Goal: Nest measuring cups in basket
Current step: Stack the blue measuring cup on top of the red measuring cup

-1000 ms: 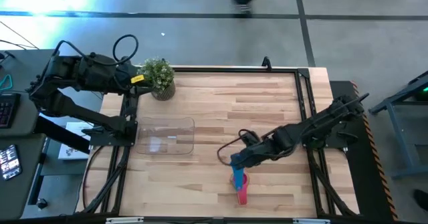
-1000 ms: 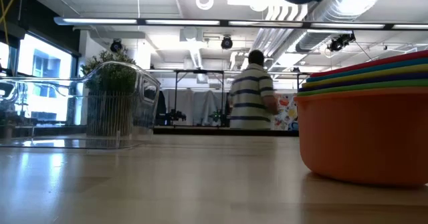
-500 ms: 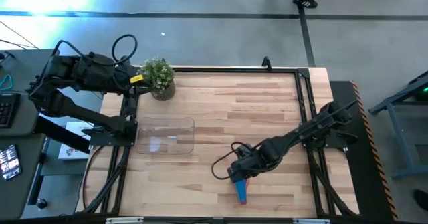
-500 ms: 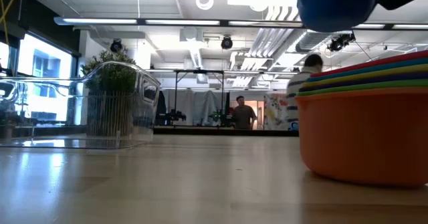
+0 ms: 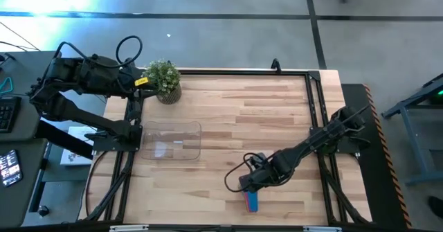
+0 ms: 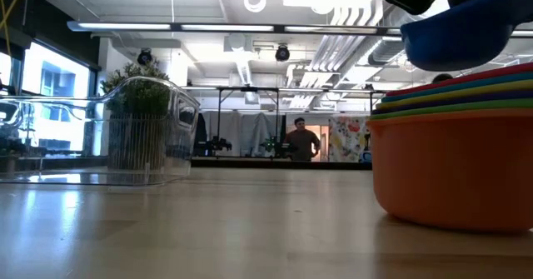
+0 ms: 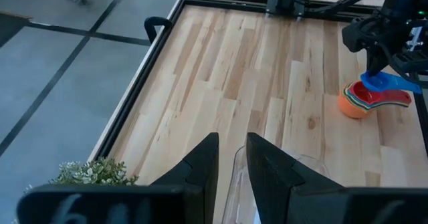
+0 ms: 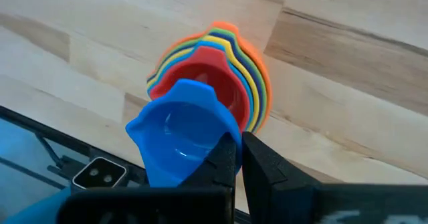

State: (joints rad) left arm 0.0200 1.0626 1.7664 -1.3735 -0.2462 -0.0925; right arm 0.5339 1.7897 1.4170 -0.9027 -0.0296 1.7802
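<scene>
Open workshop floor behind a wooden desk (image 5: 242, 114). From above, the right pincer (image 5: 247, 184) hangs right over the stacked cups (image 5: 251, 201); the clear basket (image 5: 171, 140) sits well apart, toward the parked left pincer (image 5: 142, 83), its fingers slightly apart. At desk level, the blue cup (image 6: 454, 33) hovers just above the nest. Right wrist: fingers (image 8: 224, 158) clamped on the blue cup's rim, probably lining it up to drop inside.

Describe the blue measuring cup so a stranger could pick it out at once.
Start at the wooden table and go to its near edge, where the right pincer hangs over a nested stack of cups. The blue measuring cup is the one pinched there, raised above the red cup, not seated in the stack.
</scene>
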